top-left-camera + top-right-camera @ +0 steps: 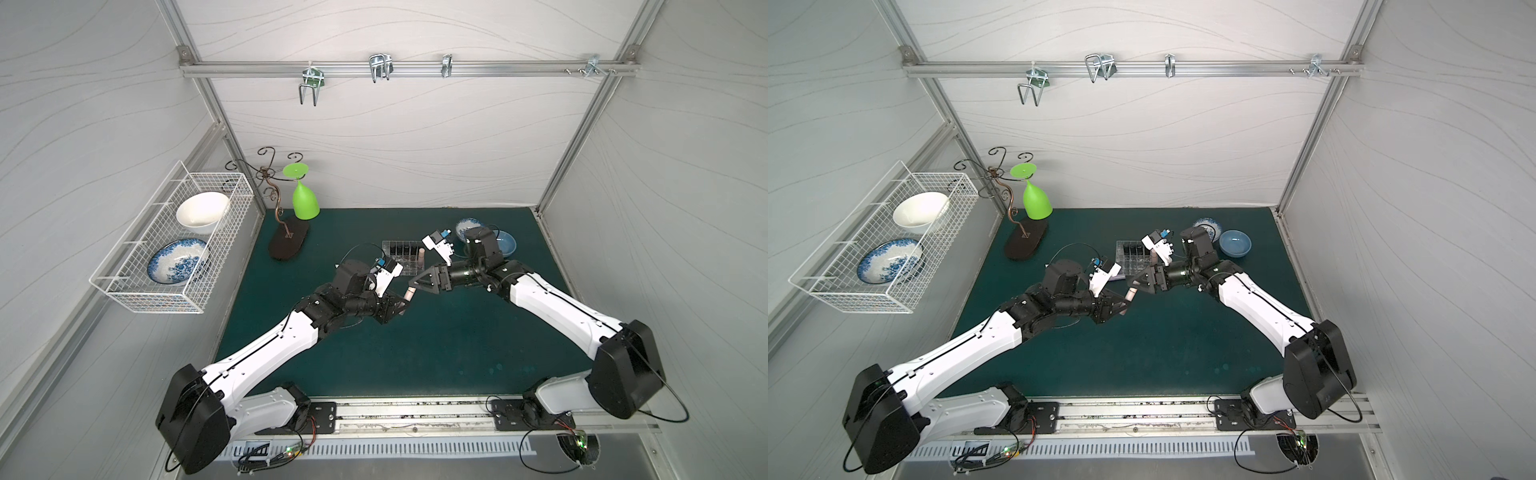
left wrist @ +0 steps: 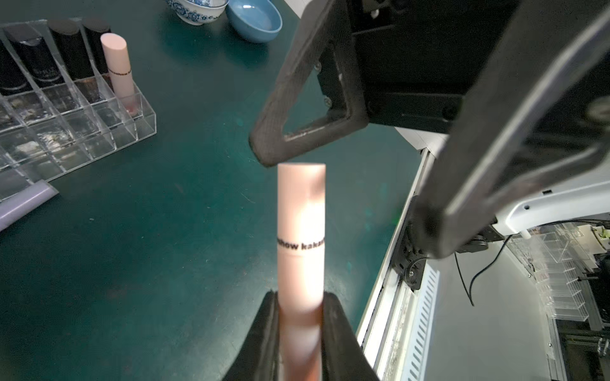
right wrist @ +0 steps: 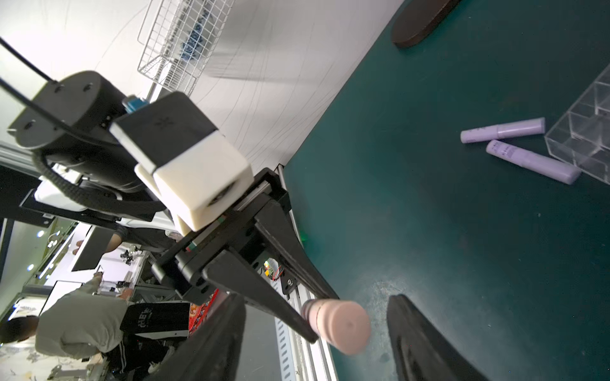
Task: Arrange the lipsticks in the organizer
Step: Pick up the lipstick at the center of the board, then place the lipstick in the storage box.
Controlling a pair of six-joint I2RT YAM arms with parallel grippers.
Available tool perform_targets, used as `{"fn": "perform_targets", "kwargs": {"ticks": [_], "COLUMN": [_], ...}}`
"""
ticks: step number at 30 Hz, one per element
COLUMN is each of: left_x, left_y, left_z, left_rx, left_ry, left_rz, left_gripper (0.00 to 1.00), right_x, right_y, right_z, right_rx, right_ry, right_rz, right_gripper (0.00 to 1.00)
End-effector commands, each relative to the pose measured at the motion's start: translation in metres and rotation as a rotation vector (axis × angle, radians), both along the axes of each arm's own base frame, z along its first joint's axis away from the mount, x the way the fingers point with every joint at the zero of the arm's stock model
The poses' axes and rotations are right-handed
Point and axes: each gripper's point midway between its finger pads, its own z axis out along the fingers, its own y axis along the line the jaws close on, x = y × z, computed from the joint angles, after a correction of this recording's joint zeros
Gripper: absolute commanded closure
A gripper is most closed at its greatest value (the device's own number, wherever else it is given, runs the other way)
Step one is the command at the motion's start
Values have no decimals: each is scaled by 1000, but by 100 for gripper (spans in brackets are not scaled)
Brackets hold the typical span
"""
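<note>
Above the middle of the bench (image 1: 415, 357), just near of the organizer (image 1: 400, 258), our left tool (image 2: 300, 310) clamps a pink lipstick (image 2: 301, 227) whose free end sits between the open jaws of our right tool (image 1: 417, 286); an off-centre squeeze could twist it loose.

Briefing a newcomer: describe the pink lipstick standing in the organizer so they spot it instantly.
On the green mat, find the clear organizer near the blue bowl. At its bowl-side edge stands the pink lipstick, the only pale tube beside the black lipsticks; its twin is in the left gripper.
</note>
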Motion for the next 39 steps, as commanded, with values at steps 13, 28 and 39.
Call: {"fn": "perform_targets", "kwargs": {"ticks": [13, 28, 39], "left_x": [-3, 40, 52], "left_y": [-3, 72, 93], "left_z": [34, 22, 2], "left_rx": [-90, 102, 158], "left_ry": [-68, -215, -196], "left_rz": [-16, 449, 544], "left_gripper": [84, 9, 11], "right_x": [-9, 99, 175], "right_y": [12, -14, -12], "right_z": [5, -25, -57], "right_rx": [20, -375, -614], "right_ry": [21, -317, -574], "right_rz": [70, -376, -555], "right_gripper": [71, 78, 78]}}
